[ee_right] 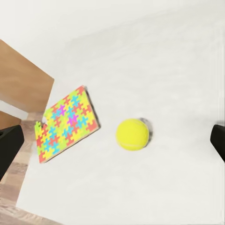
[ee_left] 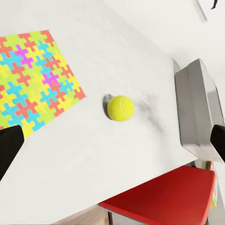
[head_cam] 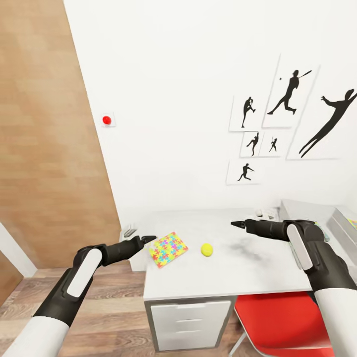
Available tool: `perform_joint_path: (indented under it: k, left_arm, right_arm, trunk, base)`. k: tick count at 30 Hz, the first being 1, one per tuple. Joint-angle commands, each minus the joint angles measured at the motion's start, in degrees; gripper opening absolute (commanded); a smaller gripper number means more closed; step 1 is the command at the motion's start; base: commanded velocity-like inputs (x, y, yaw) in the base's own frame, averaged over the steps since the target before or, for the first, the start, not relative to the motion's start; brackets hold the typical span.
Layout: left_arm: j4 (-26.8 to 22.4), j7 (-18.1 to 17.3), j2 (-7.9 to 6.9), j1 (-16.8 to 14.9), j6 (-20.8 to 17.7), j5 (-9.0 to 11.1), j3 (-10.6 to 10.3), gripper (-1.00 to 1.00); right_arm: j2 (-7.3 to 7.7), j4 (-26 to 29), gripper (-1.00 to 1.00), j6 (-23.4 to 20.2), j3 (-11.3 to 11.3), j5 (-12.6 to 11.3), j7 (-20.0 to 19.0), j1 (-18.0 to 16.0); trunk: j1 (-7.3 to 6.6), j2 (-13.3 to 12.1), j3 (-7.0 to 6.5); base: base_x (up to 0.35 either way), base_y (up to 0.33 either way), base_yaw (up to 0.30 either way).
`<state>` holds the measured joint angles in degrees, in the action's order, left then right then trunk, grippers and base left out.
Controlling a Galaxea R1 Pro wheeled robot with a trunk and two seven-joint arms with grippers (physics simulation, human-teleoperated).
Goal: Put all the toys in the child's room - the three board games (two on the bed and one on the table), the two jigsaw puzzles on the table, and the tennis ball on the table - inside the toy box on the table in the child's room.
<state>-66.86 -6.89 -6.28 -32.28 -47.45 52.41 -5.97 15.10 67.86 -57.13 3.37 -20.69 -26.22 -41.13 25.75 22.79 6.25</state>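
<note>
Left claw (head_cam: 150, 239) wide, empty, at table (head_cam: 223, 277) edge. Jigsaw puzzle (head_cam: 168, 248) flat beside it: thin, stiff, probably light; grip overhanging edge. Tennis ball (head_cam: 207, 249) mid-table: light, rolls easily; pinch across middle. Right claw (head_cam: 238, 224) wide, empty, hovering above table.

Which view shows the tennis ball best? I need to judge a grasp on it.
The right wrist view: the tennis ball sits large and central there, free on the table, apart from the puzzle box. The left wrist view shows it nearly as clearly. The head view shows it only as a small dot.
</note>
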Motion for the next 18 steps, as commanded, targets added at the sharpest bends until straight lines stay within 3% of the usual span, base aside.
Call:
perform_joint_path:
  k: [1,10,18]
  left_arm:
    - [0.3,-0.3,-0.13,-0.1,-0.1,-0.3,0.1,1.00]
    - [2.6,-0.4,-0.69,0.0,-0.1,-0.3,1.7,1.00]
    - [6.7,-0.4,-1.52,0.0,-0.1,-0.3,5.6,1.00]
  right_arm:
    - [-0.07,-0.3,1.00,-0.3,0.1,0.4,-0.1,0.1]
    - [-0.19,-1.4,1.00,-0.3,0.0,0.3,1.0,1.0]
    - [-0.23,-2.7,1.00,-0.3,0.0,0.2,1.4,1.5]
  trunk:
    - [0.04,0.1,0.13]
    - [0.04,0.1,0.13]
    - [0.04,0.1,0.13]
  base:
    - [0.000,0.270,-0.001]
    - [0.000,0.289,0.000]
    - [0.000,0.319,0.000]
